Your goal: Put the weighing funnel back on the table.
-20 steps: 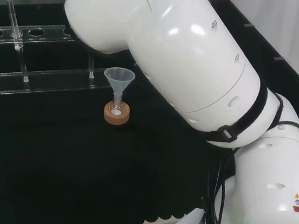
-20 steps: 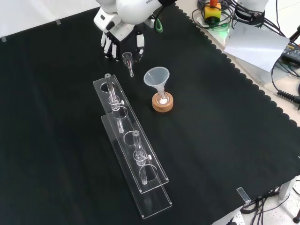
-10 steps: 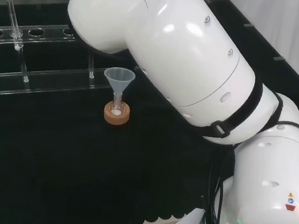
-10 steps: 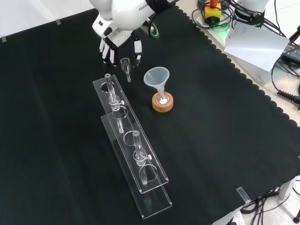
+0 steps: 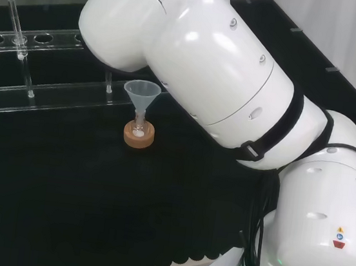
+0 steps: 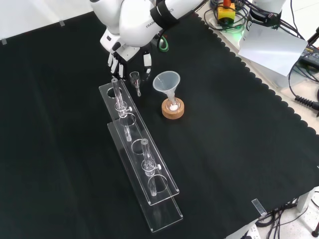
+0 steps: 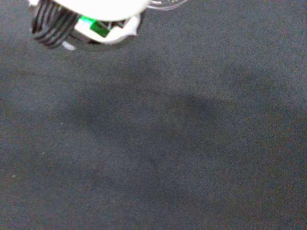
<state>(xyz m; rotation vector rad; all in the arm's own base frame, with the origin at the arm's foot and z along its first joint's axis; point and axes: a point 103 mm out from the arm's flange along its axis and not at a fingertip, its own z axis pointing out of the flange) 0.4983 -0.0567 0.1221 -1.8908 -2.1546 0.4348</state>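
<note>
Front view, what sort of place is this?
Most likely a robotics lab bench set up for chemistry handling: a clear tube rack, a funnel standing over a cork ring, and a white robot arm above black cloth.

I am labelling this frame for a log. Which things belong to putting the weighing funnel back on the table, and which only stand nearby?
Part of the job:
- weighing funnel, held by the hand
- hand
- black cloth, where it should land

Only standing by:
- funnel, upright over its cork ring
- clear tube rack
</note>
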